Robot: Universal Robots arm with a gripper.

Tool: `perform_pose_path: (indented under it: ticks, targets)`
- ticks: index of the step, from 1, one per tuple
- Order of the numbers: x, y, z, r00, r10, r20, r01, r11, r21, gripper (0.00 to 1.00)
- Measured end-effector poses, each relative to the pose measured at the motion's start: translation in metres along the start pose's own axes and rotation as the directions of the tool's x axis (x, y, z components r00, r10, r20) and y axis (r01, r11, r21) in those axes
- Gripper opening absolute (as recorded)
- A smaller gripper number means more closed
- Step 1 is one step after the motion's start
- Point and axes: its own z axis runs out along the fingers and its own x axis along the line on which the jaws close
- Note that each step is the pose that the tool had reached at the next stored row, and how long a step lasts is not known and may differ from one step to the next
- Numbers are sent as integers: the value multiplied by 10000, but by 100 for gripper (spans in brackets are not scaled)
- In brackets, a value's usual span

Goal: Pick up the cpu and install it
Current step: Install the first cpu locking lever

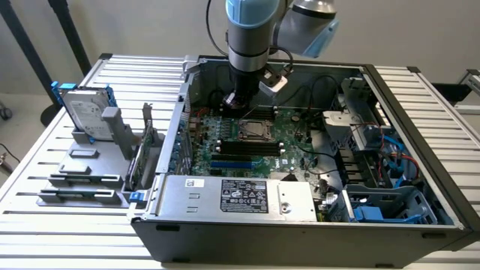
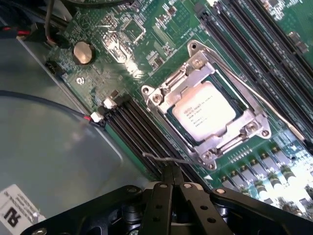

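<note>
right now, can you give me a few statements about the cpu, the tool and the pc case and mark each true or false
1. The cpu sits in the socket on the motherboard. True.
2. The tool is holding the cpu. False: its fingers are shut together with nothing between them, beside the socket.
3. The hard drive is mounted inside the pc case. False: it stands upright in a holder on the table, to the exterior view's left of the case.
4. The pc case lies open with the motherboard exposed. True.
5. The arm reaches down into the case from above. True.
</note>
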Motion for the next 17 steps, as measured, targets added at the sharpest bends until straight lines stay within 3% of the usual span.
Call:
perform_pose_path:
  ticks: [9,17]
  targets:
    - [-70,32,-8,10000,-89,17,89,10000,23,11]
    - [-108,61,101,9992,-404,43,404,9992,68,11]
